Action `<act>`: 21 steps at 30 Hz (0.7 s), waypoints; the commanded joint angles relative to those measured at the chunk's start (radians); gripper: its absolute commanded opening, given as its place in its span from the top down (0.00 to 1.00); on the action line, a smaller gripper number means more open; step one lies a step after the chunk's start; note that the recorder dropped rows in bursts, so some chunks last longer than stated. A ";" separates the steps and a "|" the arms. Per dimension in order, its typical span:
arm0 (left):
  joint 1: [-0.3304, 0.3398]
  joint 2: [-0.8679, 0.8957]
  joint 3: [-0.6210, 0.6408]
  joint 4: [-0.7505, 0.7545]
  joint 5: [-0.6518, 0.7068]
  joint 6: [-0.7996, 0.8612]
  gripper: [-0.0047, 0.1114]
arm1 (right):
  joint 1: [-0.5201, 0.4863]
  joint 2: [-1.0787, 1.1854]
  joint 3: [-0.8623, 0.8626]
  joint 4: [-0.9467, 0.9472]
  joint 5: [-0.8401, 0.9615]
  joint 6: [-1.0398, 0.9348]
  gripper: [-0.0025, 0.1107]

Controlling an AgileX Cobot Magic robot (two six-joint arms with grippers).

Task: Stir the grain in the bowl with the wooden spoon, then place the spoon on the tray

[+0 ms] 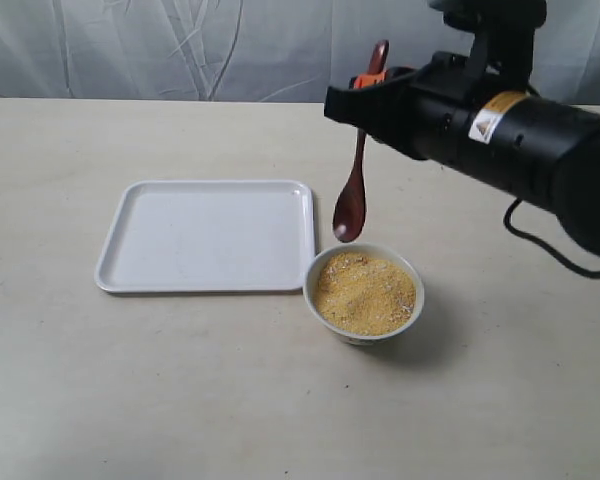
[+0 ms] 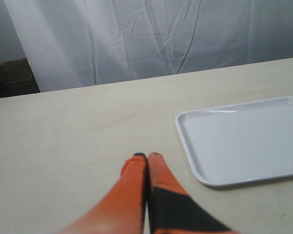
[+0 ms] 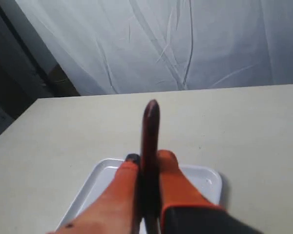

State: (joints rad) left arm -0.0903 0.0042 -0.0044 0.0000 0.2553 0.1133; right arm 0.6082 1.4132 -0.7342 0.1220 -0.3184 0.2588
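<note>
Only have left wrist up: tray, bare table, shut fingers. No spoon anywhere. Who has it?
Observer: The right gripper has it, clamped on the handle, so the spoon hangs scoop down.
Operator: Is it over the bowl? I can't see one.
Observer: The bowl sits just off the tray's near right corner, full of grain. The scoop hangs by its far left rim and looks clear of the grain.
</note>
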 commanded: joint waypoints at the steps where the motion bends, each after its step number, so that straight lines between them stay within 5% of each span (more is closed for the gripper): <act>1: -0.001 -0.004 0.004 -0.006 -0.009 -0.001 0.96 | -0.047 0.024 0.114 -0.091 -0.173 0.103 0.99; 7: -0.001 -0.004 0.004 -0.006 -0.009 -0.001 0.96 | -0.111 0.028 0.227 -0.122 -0.368 0.090 0.99; 21: -0.001 -0.004 0.004 -0.006 -0.009 -0.001 0.96 | -0.111 0.113 0.231 -0.137 -0.350 -0.047 0.99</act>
State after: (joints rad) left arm -0.0903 0.0042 -0.0044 0.0000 0.2553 0.1133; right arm 0.5034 1.4922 -0.5085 0.0000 -0.6620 0.2271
